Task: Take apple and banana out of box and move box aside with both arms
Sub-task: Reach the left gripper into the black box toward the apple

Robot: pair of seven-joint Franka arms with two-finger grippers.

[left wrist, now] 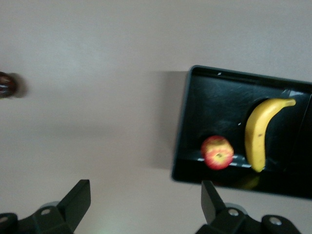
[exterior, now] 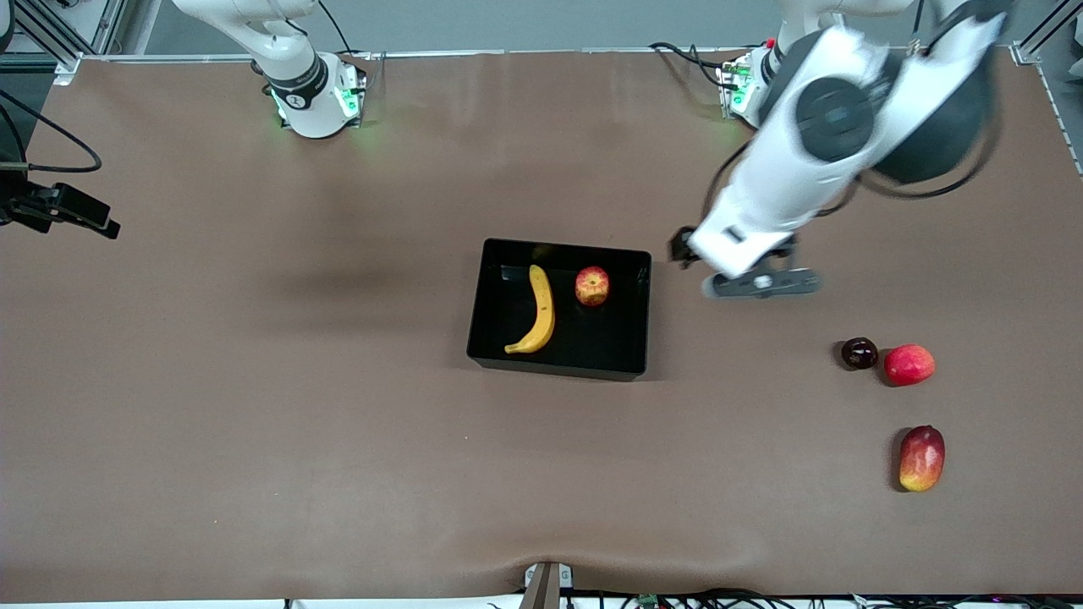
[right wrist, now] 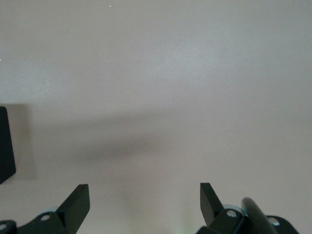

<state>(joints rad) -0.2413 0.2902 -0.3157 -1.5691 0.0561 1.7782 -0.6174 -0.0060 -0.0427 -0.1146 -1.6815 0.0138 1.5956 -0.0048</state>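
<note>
- The black box (exterior: 560,364) is sitting near the middle of the brown table (exterior: 254,406), and everything below is being placed against it.
- The banana (exterior: 538,311) is lying inside the box, on its floor, toward the right arm's end.
- The apple (exterior: 592,286) is resting inside the box beside the banana, toward the left arm's end and close to the wall farther from the front camera.
- The left gripper (exterior: 761,283) is hanging in the air over bare table just outside the box, toward the left arm's end; its fingers (left wrist: 78,197) are standing spread wide with nothing between them.
- The right gripper (right wrist: 145,204) is showing at the side of the front view and in its own wrist view, over bare table with a corner of the box at the edge; its fingers (right wrist: 78,200) are spread apart and holding nothing.
- A dark round fruit (exterior: 860,353), a plain red fruit (exterior: 909,364) and a mango (exterior: 922,458) are lying well apart from the box, toward the left arm's end; the mango is lying nearest the front camera.
</note>
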